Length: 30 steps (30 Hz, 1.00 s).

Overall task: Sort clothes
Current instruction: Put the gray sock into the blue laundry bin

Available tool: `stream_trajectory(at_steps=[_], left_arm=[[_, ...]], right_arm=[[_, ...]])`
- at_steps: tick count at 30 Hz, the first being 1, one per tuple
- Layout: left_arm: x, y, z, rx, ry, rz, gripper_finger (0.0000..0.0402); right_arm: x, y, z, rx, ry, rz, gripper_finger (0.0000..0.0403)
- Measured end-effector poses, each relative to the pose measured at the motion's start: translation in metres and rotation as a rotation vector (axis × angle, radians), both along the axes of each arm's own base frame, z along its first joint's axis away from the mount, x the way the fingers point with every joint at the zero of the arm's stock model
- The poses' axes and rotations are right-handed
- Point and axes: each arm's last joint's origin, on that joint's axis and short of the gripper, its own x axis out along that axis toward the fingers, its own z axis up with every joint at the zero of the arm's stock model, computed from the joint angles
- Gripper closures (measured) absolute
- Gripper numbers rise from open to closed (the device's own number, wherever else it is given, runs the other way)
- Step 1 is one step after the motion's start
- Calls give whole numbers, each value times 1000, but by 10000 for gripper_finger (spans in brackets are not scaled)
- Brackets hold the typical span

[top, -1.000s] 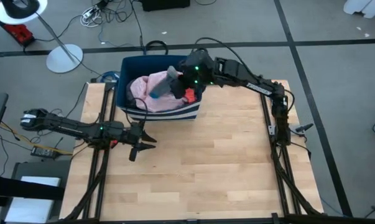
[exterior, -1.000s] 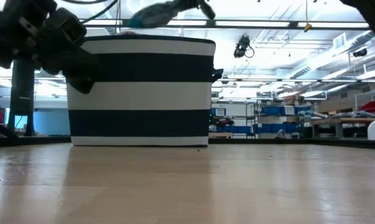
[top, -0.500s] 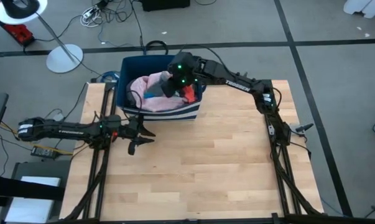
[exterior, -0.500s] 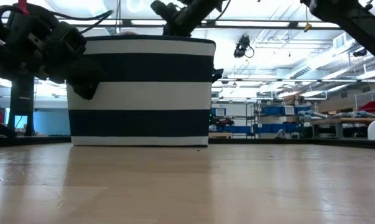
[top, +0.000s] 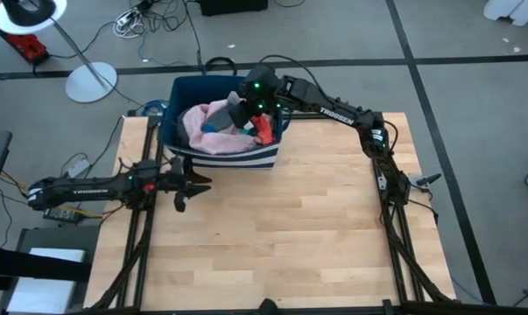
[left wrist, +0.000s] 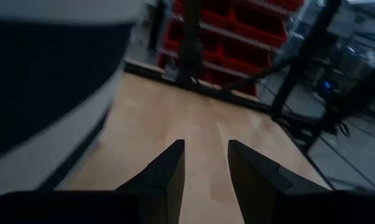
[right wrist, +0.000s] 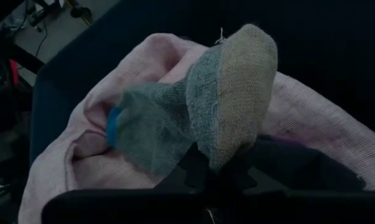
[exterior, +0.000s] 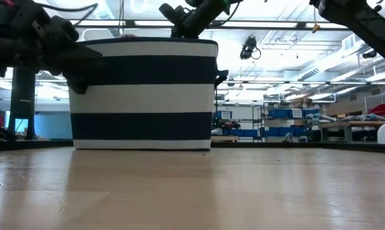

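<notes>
High view: left gripper (top: 196, 184) well above table (top: 290, 227), jaws spread, nothing between them; striped bin (top: 224, 157) just left of jaws, beside them. Left wrist view: fingers (left wrist: 168, 171) apart, bare wood between, bin wall beside them. Right gripper (top: 242, 112) above bin interior, jaws pressed together, pinching grey sock (right wrist: 224, 106), which sticks up from jaws. Pink garment (right wrist: 81, 149) heaped in bin directly beneath jaws; bright blue piece (right wrist: 112, 124) beside sock; red-orange piece (top: 265, 133) just right of jaws.
</notes>
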Motion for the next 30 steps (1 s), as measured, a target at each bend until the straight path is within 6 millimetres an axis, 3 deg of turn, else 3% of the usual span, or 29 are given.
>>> stream_trajectory(at_steps=[7, 23, 30], left_arm=[[-10, -8, -1, 2, 10, 92, 275], [-28, -17, 2, 49, 1, 69, 275], [-29, -18, 2, 40, -1, 17, 275]], right_arm=[[-1, -2, 0, -6, 2, -1, 393], [0, -5, 2, -13, -25, 3, 390], [-1, -3, -4, 37, 8, 44, 348]])
